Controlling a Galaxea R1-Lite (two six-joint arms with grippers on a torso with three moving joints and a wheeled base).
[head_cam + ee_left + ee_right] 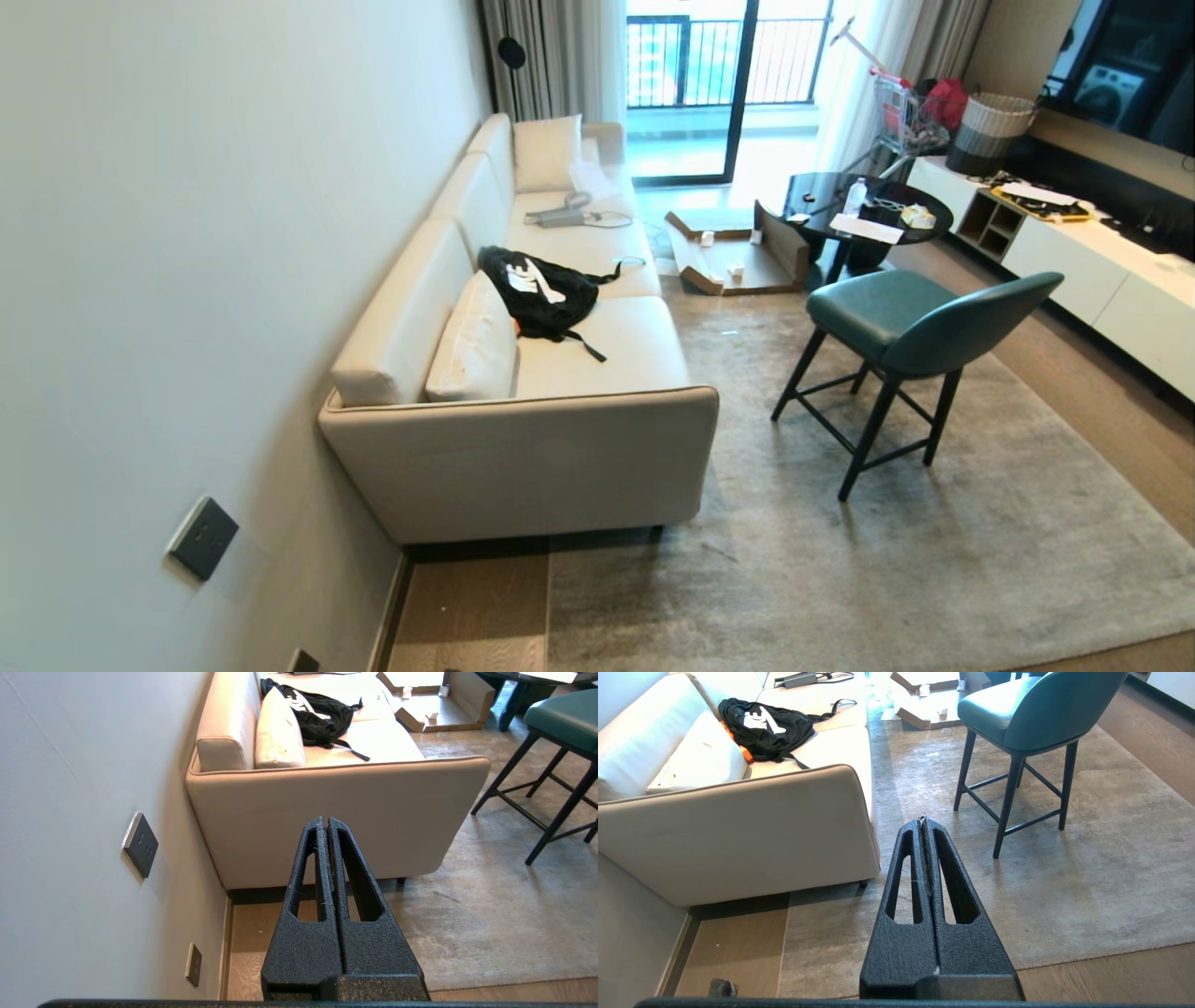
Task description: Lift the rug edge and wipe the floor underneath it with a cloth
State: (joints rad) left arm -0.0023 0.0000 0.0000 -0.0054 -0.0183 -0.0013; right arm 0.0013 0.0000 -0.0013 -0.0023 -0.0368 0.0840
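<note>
- Left gripper (pixel 326 820): clenched, empty, held in the air facing the cream sofa (pixel 336 812).
- Right gripper (pixel 923 820): clenched, empty, above the pale grey mottled rug edge (pixel 784 933).
- Small grey cloth (pixel 722 988): on the brown wood-grain floor (pixel 733 947), beside the rug edge near the wall.

A home living room: cream sofa (pixel 560 308) and rug (pixel 840 560) ahead of the pincers, chair (pixel 910 322), TV cabinet (pixel 1102 271), balcony door (pixel 709 84) beyond.

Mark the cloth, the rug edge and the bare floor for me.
cloth (pixel 722 988), right wrist view, its top.
rug edge (pixel 783 952), right wrist view, border by the sofa.
floor (pixel 733 945), right wrist view, bare planks.
</note>
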